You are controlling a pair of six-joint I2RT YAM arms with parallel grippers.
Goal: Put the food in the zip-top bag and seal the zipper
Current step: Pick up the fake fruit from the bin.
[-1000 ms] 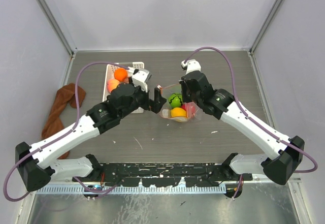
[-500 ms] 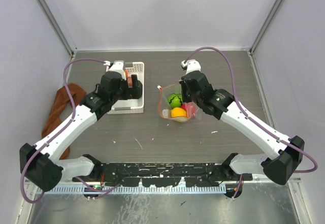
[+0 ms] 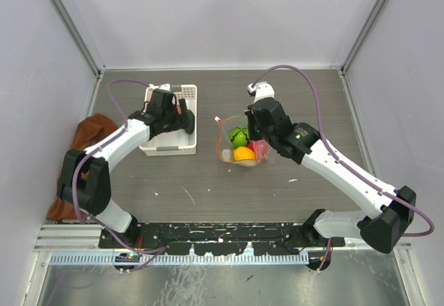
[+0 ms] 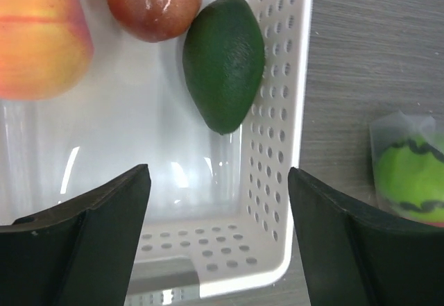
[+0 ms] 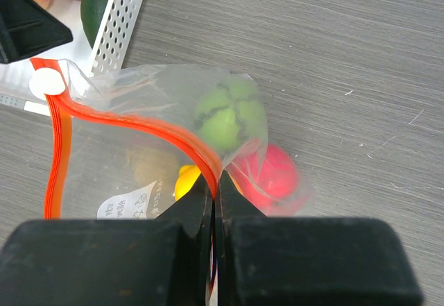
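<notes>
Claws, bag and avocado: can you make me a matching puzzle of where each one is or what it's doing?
Things:
1. avocado
2. bag
3. left claw
4. right claw

Place or state:
A. pinched shut on the bag at its zipper
B. lying in the white basket
C. open above the basket
D. holds a green ball and a red ball

Pairs: 1-B, 2-D, 3-C, 4-A.

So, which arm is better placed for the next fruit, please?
Left: the left gripper hovers open over the dark green avocado in the white perforated basket; the right gripper pinches the clear bag's orange zipper.
</notes>
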